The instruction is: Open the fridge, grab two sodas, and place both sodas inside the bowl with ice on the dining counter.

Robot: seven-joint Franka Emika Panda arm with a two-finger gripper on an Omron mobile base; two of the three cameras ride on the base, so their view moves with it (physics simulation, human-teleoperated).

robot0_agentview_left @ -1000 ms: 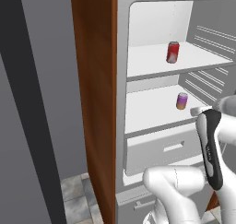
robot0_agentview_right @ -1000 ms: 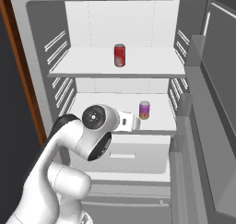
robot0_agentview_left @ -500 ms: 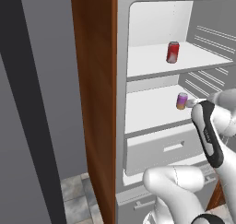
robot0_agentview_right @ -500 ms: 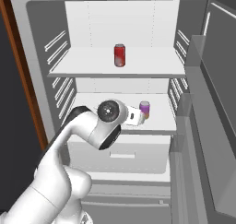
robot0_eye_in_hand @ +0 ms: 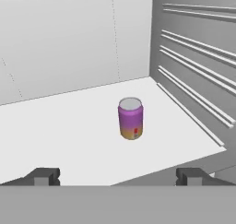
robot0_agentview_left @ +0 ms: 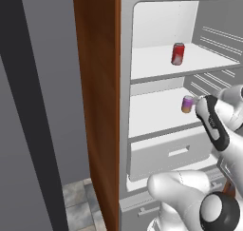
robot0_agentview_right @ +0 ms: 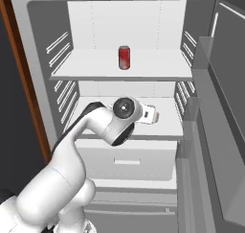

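Observation:
The fridge (robot0_agentview_left: 161, 25) stands open, its white shelves showing. A red soda (robot0_agentview_left: 178, 53) (robot0_agentview_right: 124, 57) stands upright on the upper shelf. On the middle shelf stands a purple-pink soda (robot0_agentview_left: 188, 104) (robot0_eye_in_hand: 131, 118) with a yellow-orange band. My gripper (robot0_agentview_left: 199, 101) (robot0_agentview_right: 153, 115) (robot0_eye_in_hand: 117, 177) is at the front edge of that shelf, pointing at the purple can and a short way from it. It is open, with nothing between its fingertips (robot0_eye_in_hand: 44, 176). In the right base view my hand hides the purple can. The bowl and the dining counter are out of view.
The open fridge door (robot0_agentview_right: 225, 107) with its bins stands close on the right. A brown wooden cabinet side (robot0_agentview_left: 97, 97) borders the fridge on the left. A white drawer (robot0_agentview_right: 127, 160) sits just under the middle shelf. Ribbed side walls (robot0_eye_in_hand: 198, 57) flank the shelf.
My hand has risen and reached forward to the middle shelf, closing on the purple can. The jaws stayed open and both cans stayed put.

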